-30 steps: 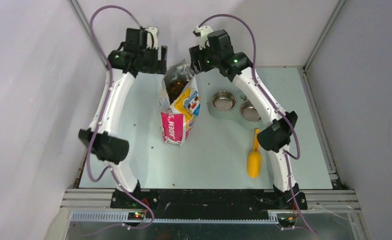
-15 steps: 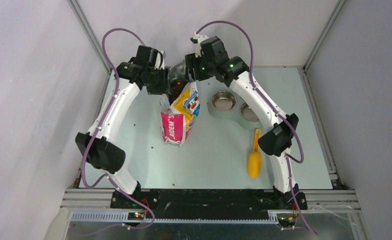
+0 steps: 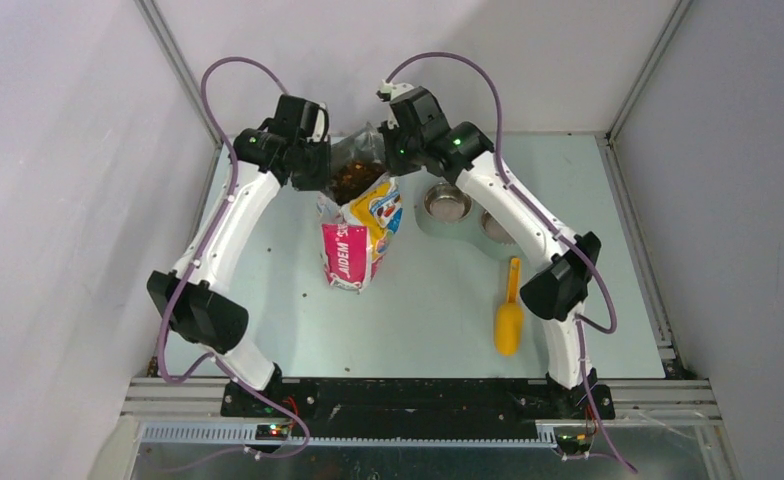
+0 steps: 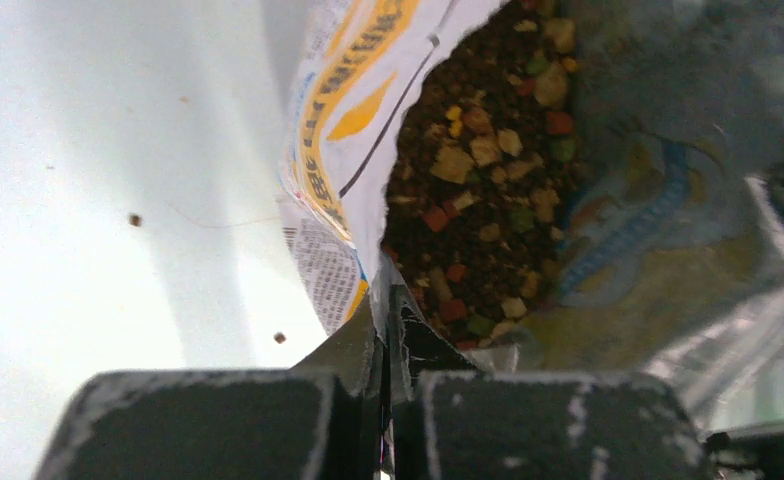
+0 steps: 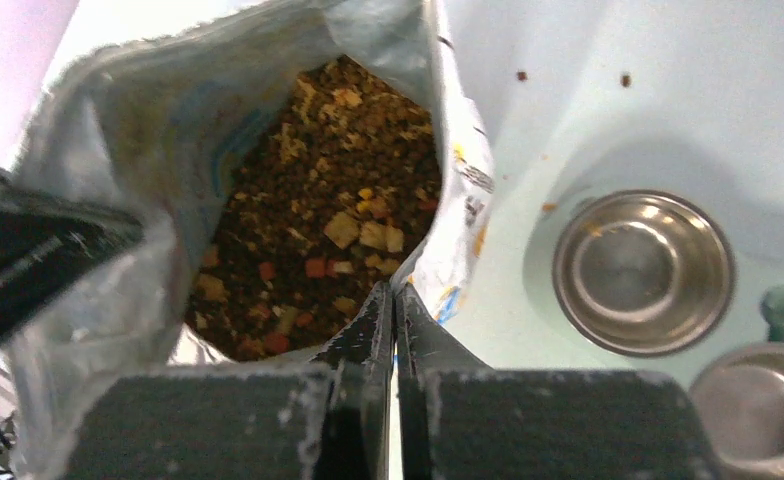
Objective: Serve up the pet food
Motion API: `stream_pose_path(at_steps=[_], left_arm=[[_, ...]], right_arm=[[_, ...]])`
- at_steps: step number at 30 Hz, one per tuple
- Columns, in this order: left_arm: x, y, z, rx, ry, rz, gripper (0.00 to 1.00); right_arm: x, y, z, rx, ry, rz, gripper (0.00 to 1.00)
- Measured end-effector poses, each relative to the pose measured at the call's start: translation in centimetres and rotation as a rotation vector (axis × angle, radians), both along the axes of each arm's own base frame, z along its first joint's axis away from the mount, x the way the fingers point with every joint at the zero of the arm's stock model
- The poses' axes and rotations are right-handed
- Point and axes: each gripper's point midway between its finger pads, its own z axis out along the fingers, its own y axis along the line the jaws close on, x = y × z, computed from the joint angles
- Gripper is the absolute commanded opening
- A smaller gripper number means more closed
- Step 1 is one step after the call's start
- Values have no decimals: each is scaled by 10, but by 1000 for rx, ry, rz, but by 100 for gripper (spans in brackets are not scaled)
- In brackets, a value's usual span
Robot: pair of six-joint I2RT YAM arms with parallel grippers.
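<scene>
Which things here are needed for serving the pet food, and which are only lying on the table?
Needed:
pet food, inside the open bag
left gripper and right gripper, each pinching the bag's rim
feeder with two steel bowls
yellow scoop, untouched

Lying about:
stray pellets on the table

You can read one word: "JIDEM", in white capitals running up the pink lower panel of the bag (image 3: pixel 351 255), seen from the top camera. The yellow lettering and fine print near its mouth are too blurred to read.
</scene>
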Motion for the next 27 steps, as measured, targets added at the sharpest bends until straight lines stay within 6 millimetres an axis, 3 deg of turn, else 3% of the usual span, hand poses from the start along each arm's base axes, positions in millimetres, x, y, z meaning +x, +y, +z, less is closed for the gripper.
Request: stream_pose_path(at_steps=[6, 7, 8, 10, 11, 13, 17, 19, 23, 25, 27], left_arm=[[2, 16, 11, 68, -30, 34, 0], [1, 15, 11, 68, -30, 25, 7], [1, 14, 11, 66, -30, 17, 22], [0, 9, 12, 49, -31, -14, 44], [1, 5, 15, 34, -40, -32, 59], [-1, -3, 20, -4, -58, -69, 73], [-6, -10, 35, -39, -102, -127, 85], [-7, -9, 42, -33, -130, -149, 86], [-7, -6, 68, -2, -229, -204, 89], [-5, -4, 89, 18, -302, -236, 89], [-4, -3, 113, 35, -381, -262, 89]], right_arm=[[-7, -22, 6, -63, -18, -14, 0], [-7, -22, 6, -67, -19, -12, 0], [-8, -22, 6, -67, -20, -9, 1], [-8, -21, 6, -67, -18, 0, 14], [-9, -20, 6, -64, -17, 10, 28], [-9, -16, 8, -49, -22, 38, 45], [-10, -14, 16, 21, -22, 126, 66], [-14, -26, 18, 43, -7, 158, 73], [-28, -83, 17, 63, 18, 186, 87], [-33, -126, 11, 60, 35, 146, 95], [-39, -168, -3, 62, 70, 90, 94]])
